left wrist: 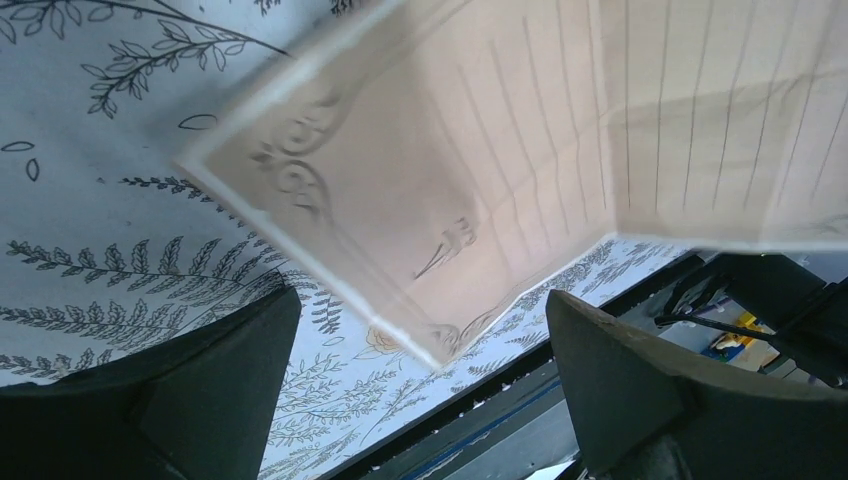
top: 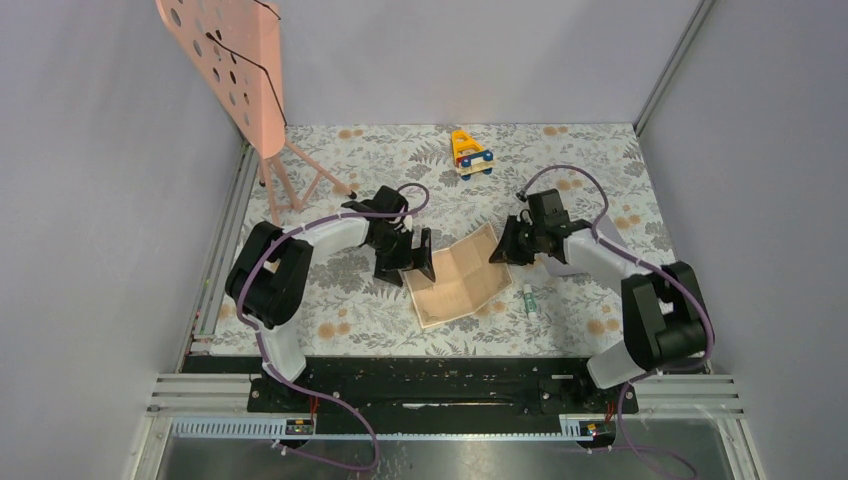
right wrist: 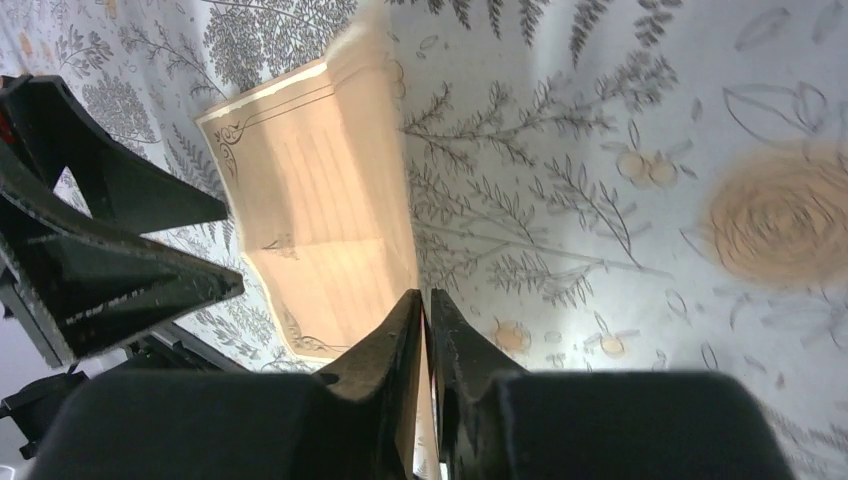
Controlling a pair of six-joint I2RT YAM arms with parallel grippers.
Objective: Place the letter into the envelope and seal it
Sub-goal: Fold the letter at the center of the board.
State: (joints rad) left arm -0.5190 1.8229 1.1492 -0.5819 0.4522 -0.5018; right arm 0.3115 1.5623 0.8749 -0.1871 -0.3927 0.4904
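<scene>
Lying creased between the two grippers, the letter [top: 458, 280] is noted on the floral table [top: 340, 290], partly lifted. Its right corner is pinched by the right gripper [right wrist: 427, 300], the fingers pressed almost together on the paper edge. The left gripper [left wrist: 422, 298] is recorded spread wide with nothing gripped; a corner of the sheet is seen between its fingers [left wrist: 230, 370], contact not determinable. A small white tube [top: 529, 299] is logged just below the right gripper. A toy car [top: 471, 153] is observed beyond both grippers, and a pink stand [top: 235, 60] far off the left gripper's outer side.
</scene>
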